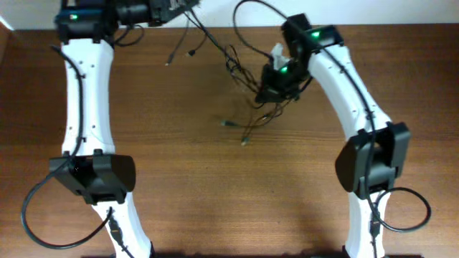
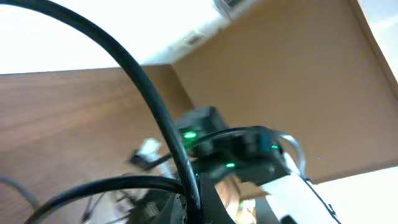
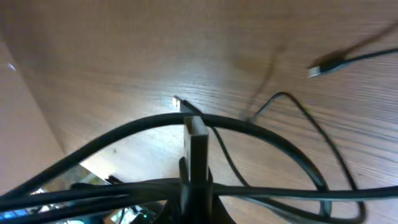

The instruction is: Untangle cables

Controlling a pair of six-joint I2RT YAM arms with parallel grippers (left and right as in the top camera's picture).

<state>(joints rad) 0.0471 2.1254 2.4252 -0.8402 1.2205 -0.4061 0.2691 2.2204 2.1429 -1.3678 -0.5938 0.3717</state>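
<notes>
- I see the cables (image 1: pixel 240 68) bunched in a knot at the upper centre of the overhead view, held up above the table (image 1: pixel 215 186); the right gripper (image 1: pixel 274 84) sits at the knot's right edge, touching it, so the right arm is by far the nearer.
- The right gripper is closed; in its wrist view black strands converge at bottom centre where the fingers meet, and a flat plug (image 3: pixel 196 132) stands up just above them; I judge it clamped on the cables.
- The left gripper (image 1: pixel 172 8) is at the top edge, up and left of the knot, closed as well; one strand (image 1: pixel 204 36) leads away from it; I judge it pinches that strand, though the fingertips are hidden.
- The strand's long axis runs diagonally from upper left to lower right, from the left gripper to the knot; I judge the coming pull turns on this line.
- Loose tails (image 1: pixel 237 130) trail from the knot toward lower left; their plug ends point at the frame's centre.
</notes>
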